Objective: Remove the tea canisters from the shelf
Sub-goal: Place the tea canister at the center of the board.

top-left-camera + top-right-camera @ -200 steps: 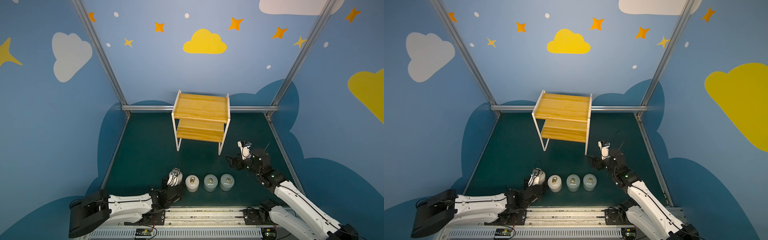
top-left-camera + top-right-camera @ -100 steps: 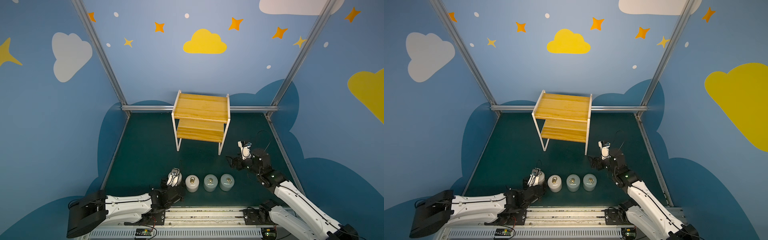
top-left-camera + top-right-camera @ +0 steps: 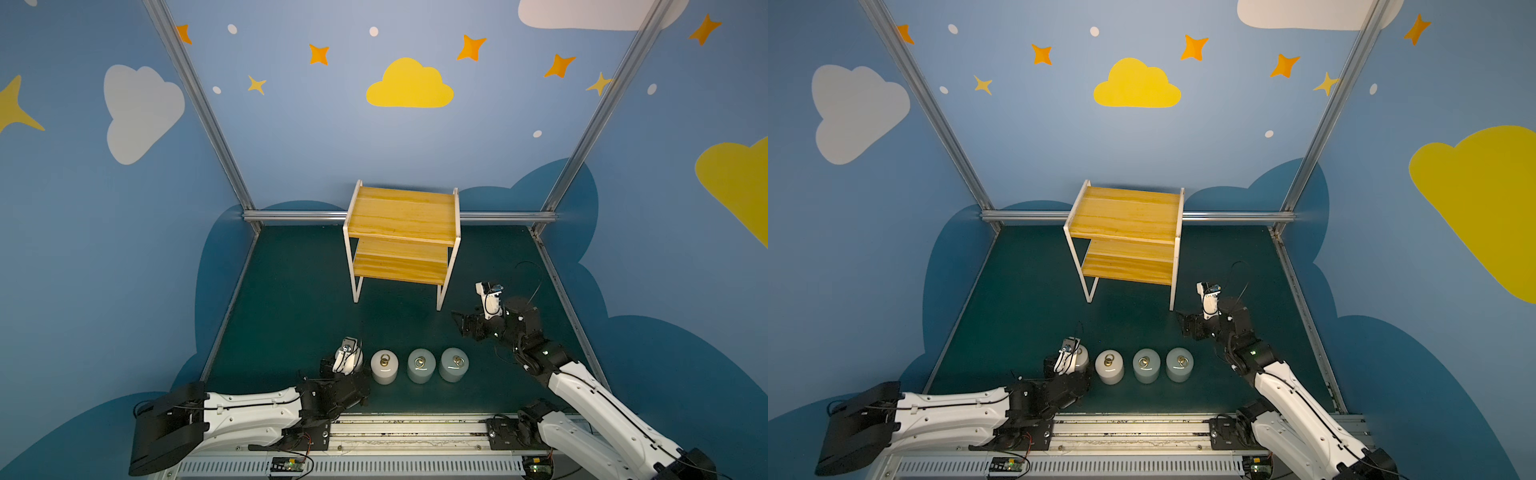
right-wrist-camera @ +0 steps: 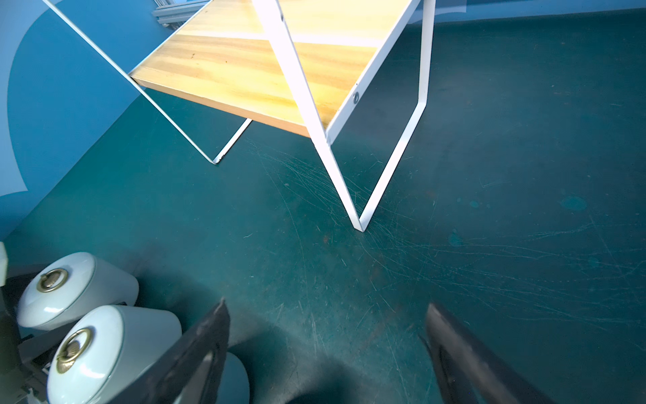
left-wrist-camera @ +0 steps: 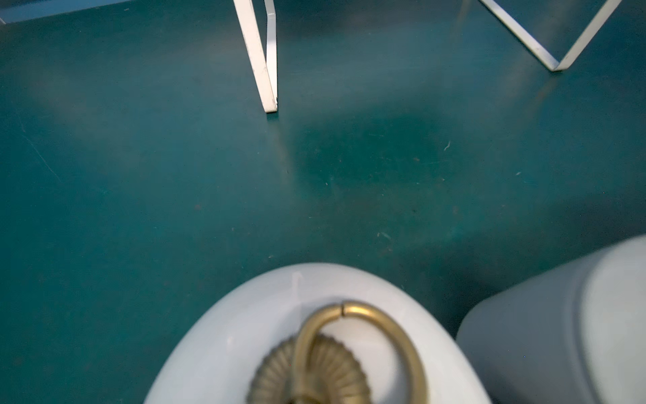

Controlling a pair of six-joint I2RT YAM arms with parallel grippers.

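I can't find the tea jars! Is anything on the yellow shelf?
Nothing shows on the shelf: its top board and the front of its lower board are bare. The top board covers the lower board's back in both top views. Four tea canisters stand on the green floor.

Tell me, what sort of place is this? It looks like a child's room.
Most likely a robot test booth, not a nursery: two white robot arms mounted on a metal rail, bare aluminium posts at the corners, and cloud-and-star walls like a painted backdrop.
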